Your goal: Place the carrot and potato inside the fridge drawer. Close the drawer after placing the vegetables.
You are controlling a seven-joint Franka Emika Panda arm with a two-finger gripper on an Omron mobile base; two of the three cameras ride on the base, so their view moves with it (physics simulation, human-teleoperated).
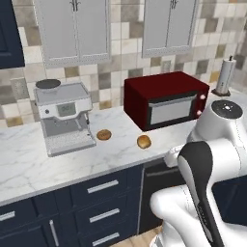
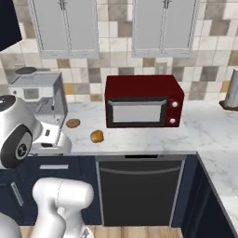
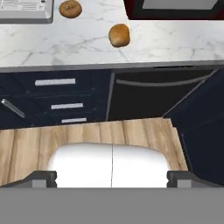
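The marble counter [image 1: 29, 164] runs along the tiled wall, and everything on it sits back from the edge. Biggest is the red microwave [image 1: 166, 99], then the grey coffee machine [image 1: 62, 116] to its left. Navy drawers [image 1: 103, 200] and a dark dishwasher front [image 2: 139, 190] fill the space below, over a wood floor [image 3: 100, 133].

The potato [image 1: 144, 141] lies loose on the counter in front of the microwave – easy to reach from above, I'd say. The smaller brown donut [image 1: 103, 134] lies beside the coffee machine.

The gripper [image 3: 112, 177] hangs well back from the counter, fingertips [image 3: 43, 178] spread wide with nothing between them – ready for a reach, by my guess.
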